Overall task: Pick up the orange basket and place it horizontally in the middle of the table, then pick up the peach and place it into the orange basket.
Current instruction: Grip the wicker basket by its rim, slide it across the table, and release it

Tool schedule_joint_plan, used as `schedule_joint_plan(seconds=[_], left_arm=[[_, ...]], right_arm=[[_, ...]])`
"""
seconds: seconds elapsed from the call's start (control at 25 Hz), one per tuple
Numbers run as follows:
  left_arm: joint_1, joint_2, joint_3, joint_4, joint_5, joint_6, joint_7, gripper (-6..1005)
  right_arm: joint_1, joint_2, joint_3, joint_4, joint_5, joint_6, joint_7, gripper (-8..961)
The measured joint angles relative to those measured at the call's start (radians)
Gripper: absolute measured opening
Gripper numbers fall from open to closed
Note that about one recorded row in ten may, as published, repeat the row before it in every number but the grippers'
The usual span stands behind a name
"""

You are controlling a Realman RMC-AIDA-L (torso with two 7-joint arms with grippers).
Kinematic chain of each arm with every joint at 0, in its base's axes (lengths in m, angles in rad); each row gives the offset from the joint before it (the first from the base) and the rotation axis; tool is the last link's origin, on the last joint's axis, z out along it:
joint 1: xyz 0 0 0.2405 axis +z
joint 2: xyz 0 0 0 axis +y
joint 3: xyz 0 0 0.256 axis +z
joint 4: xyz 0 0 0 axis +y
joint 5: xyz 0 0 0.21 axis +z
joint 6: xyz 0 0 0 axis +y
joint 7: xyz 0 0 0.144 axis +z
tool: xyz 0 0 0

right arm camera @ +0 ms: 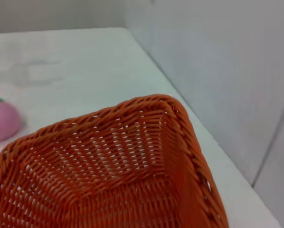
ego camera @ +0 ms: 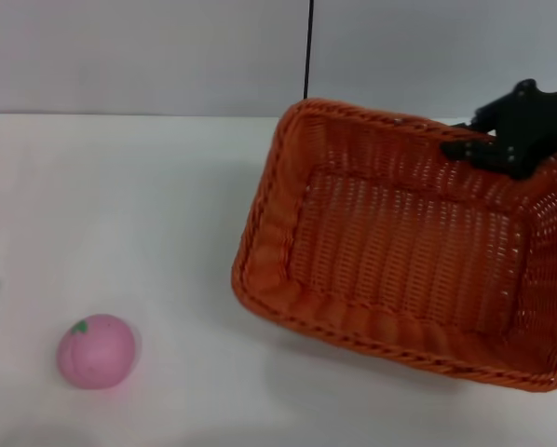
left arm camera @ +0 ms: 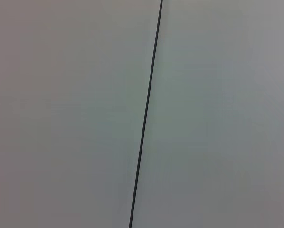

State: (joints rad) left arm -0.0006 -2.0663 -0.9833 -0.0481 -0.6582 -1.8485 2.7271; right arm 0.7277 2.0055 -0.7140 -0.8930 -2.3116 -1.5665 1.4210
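Note:
The orange basket (ego camera: 400,251) hangs tilted over the right half of the white table (ego camera: 148,205), its near side lower and a shadow beneath it. My right gripper (ego camera: 502,144) is shut on the basket's far rim near its right corner. The right wrist view looks into the basket (right arm camera: 108,175) from that rim and shows none of my fingers. The peach (ego camera: 96,351), pink with a green leaf mark, rests on the table at the front left, well apart from the basket; the right wrist view catches the peach (right arm camera: 2,119) beyond the basket. My left gripper is out of view.
A grey wall (ego camera: 167,56) with a vertical black seam (ego camera: 308,47) stands behind the table's far edge. The left wrist view shows only that wall (left arm camera: 218,114) and the seam (left arm camera: 146,114).

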Motion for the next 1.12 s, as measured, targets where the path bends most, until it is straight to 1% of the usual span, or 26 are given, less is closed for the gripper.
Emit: schedule_joint_plan(seconds=[0.24, 0.32, 0.4, 0.44, 0.56, 0.6, 0.72, 0.84, 0.92, 1.04, 1.12], left_arm=[[0.018, -0.001, 0.000, 0.011, 0.000, -0.032, 0.001, 828], [0.034, -0.003, 0.000, 0.011, 0.000, -0.050, 0.002, 828], [0.036, -0.004, 0.000, 0.011, 0.000, -0.052, 0.002, 828], [0.040, -0.005, 0.000, 0.011, 0.000, -0.056, 0.002, 828], [0.043, -0.005, 0.000, 0.011, 0.000, -0.059, 0.002, 828], [0.049, -0.006, 0.000, 0.008, 0.000, -0.067, 0.002, 828], [0.054, -0.006, 0.000, 0.004, 0.000, -0.068, 0.002, 828], [0.056, -0.006, 0.009, 0.002, 0.000, -0.069, 0.002, 828], [0.056, -0.006, 0.011, 0.002, 0.000, -0.069, 0.002, 828], [0.056, -0.006, 0.015, 0.001, 0.000, -0.070, 0.002, 828], [0.056, -0.006, 0.015, 0.001, 0.000, -0.070, 0.001, 828]], right_arm=[[0.031, 0.010, -0.026, -0.003, 0.010, 0.006, -0.101, 140], [0.039, 0.013, -0.038, -0.002, 0.011, 0.012, -0.140, 140], [0.051, 0.017, -0.075, 0.000, 0.011, 0.025, -0.197, 140], [0.051, 0.017, -0.075, 0.000, 0.011, 0.025, -0.197, 140], [0.053, 0.021, -0.130, 0.000, 0.006, 0.056, -0.227, 139], [0.053, 0.023, -0.162, 0.001, 0.005, 0.078, -0.238, 139], [0.053, 0.027, -0.182, 0.003, 0.005, 0.095, -0.251, 139], [0.053, 0.040, -0.192, -0.001, 0.003, 0.114, -0.253, 139], [0.052, 0.045, -0.204, -0.004, 0.003, 0.126, -0.253, 140], [0.047, 0.047, -0.236, -0.008, 0.002, 0.153, -0.251, 140], [0.042, 0.052, -0.256, -0.011, 0.001, 0.185, -0.248, 140]])
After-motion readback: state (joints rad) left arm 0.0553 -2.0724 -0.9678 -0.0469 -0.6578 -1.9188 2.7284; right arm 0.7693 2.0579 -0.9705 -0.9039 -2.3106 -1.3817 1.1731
